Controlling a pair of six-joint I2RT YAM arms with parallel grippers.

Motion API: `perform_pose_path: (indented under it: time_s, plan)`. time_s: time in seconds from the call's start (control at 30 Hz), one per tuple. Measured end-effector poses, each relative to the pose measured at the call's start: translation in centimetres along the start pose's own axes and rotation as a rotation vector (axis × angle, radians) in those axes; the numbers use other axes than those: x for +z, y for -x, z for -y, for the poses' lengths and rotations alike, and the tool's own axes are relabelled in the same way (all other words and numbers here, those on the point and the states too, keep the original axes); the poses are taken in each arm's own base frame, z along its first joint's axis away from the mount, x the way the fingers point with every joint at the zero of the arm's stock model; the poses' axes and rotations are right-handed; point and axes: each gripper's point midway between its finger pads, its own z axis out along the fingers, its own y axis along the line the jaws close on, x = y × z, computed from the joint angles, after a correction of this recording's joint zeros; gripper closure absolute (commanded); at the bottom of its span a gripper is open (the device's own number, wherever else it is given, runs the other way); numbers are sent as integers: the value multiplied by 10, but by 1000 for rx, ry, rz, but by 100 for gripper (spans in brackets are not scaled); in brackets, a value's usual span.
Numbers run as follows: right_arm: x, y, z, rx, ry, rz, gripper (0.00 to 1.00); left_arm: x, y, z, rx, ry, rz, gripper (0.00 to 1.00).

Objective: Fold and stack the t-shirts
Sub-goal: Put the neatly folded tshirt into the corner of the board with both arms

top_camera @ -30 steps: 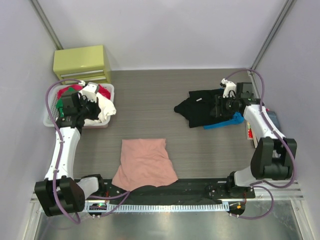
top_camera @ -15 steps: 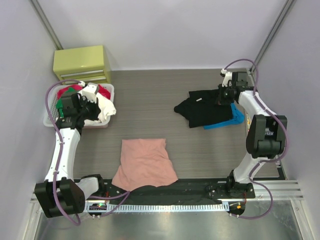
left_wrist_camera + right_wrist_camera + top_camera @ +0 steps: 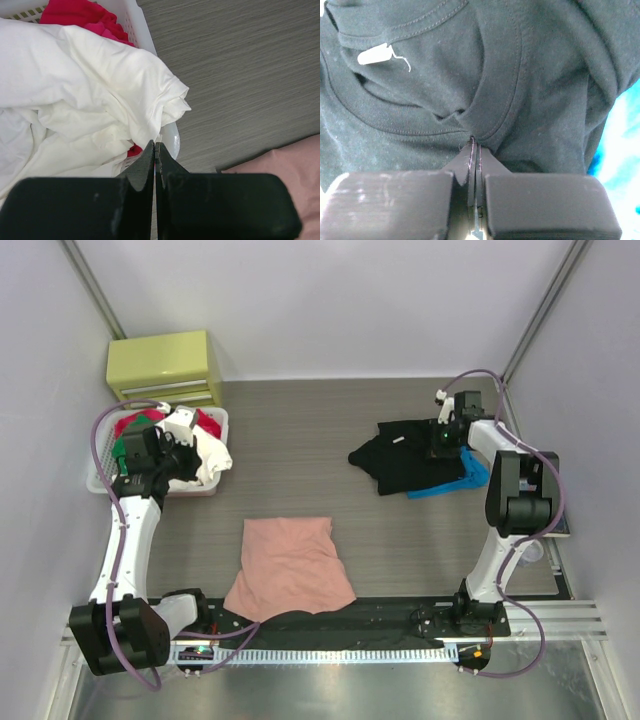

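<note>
Currently, on the table [image 3: 300, 440]:

- Salmon-pink t-shirt [image 3: 290, 565]: lies as a folded, roughly rectangular piece at the middle of the near edge. It is flat, and its near hem fans out a little. One corner of it shows at the lower right of the left wrist view. No gripper is touching it.
- Black t-shirt [image 3: 405, 455]: lies crumpled in the far right part of the table, close to the right edge. Its collar faces up, and a small white tag [image 3: 375, 54] shows inside the neckline. A blue cloth [image 3: 465, 480] sticks out from under its right side.
- Right gripper [image 3: 474, 142]: is down on the black t-shirt, just below the ribbed collar seam. The jaws are pressed together, and a pucker of black fabric is drawn in at the tips, so it has a pinch of that shirt.
- Left gripper [image 3: 155, 145]: is fully closed with the fingers touching, and it holds nothing. It hangs over the rim of the white basket [image 3: 98, 483], by the left edge of the table.
- Basket contents: a rumpled white garment [image 3: 90, 85] spills over the rim, with a red garment [image 3: 80, 12] behind it.
- Yellow-green drawer cabinet [image 3: 165, 365]: stands in the far left corner, just behind the basket.
</note>
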Motion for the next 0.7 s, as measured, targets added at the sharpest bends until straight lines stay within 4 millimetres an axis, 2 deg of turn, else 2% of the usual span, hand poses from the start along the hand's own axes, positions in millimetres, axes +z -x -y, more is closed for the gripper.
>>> perform_pose_path:
  time_s: [0.1, 0.2, 0.27, 0.43, 0.5, 0.57, 0.63, 0.7]
  plan:
    - [-7, 1, -2, -4, 1, 20, 99, 0, 0, 0, 0, 0, -1, 100]
    - [-29, 8, -11, -20, 16, 92, 99, 0, -1, 0, -1, -1, -3, 100]
    - [-62, 18, -22, -42, 29, 177, 99, 0, -1, 0, -1, 0, -1, 100]
    - [-173, 71, -68, -148, 132, 450, 99, -1, -2, 5, -6, -25, -6, 100]
    - [-204, 81, -85, -193, 180, 506, 99, -1, -7, 14, -22, -77, -38, 100]
    - [-217, 72, -96, -233, 209, 506, 99, -6, -9, 33, -51, -197, -122, 100]
    - [-214, 49, -100, -252, 218, 464, 99, -10, -4, 50, -62, -335, -184, 100]
    - [-206, 14, -99, -262, 213, 393, 99, -18, -1, 68, -66, -475, -240, 100]
